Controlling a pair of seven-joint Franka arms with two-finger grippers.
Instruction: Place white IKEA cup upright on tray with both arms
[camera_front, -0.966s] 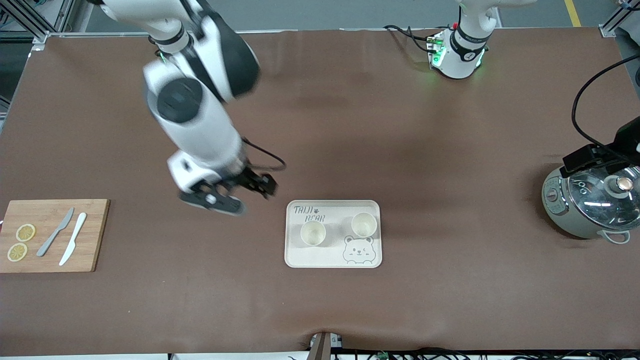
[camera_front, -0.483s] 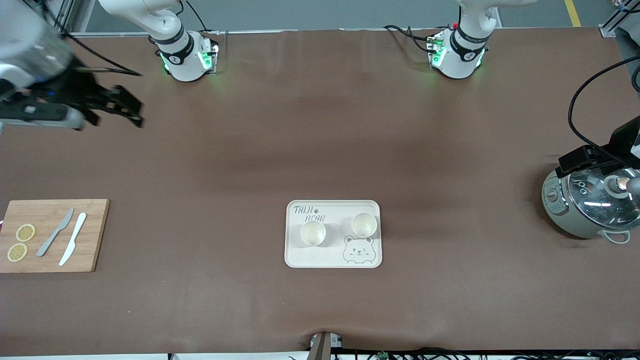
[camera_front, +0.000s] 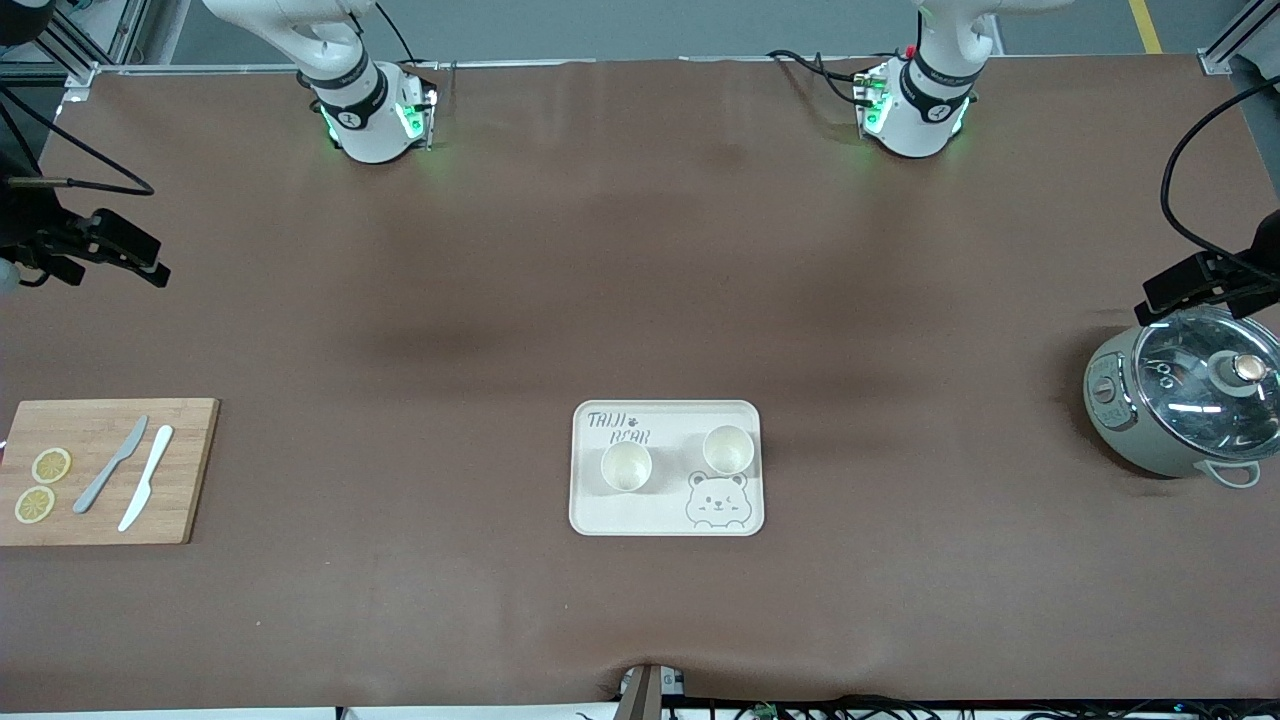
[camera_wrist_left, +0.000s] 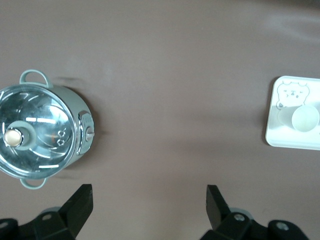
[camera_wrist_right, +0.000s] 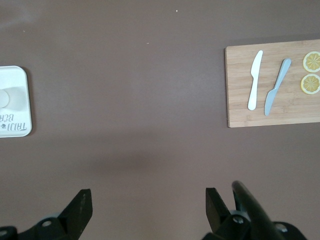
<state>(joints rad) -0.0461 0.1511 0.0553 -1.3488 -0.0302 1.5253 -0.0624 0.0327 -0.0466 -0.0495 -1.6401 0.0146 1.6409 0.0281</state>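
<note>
The cream tray (camera_front: 668, 512) with a bear drawing lies in the middle of the table, toward the front camera. Two white cups stand upright on it, mouths up: one (camera_front: 626, 467) under the lettering, the other (camera_front: 727, 449) above the bear's face. My right gripper (camera_front: 135, 258) hangs open over the table's edge at the right arm's end, holding nothing. My left gripper (camera_front: 1180, 288) hangs open and empty over the table beside the pot. The left wrist view shows the tray (camera_wrist_left: 285, 140) and one cup (camera_wrist_left: 305, 118). The right wrist view catches the tray's corner (camera_wrist_right: 17, 80).
A grey-green pot with a glass lid (camera_front: 1185, 405) stands at the left arm's end. At the right arm's end lies a wooden cutting board (camera_front: 180, 470) carrying two knives (camera_front: 145, 490) and two lemon slices (camera_front: 50, 465).
My right arm has swung up and away from beside the tray to the right arm's end of the table. My left gripper has shifted slightly beside the pot. The cups have not moved.
</note>
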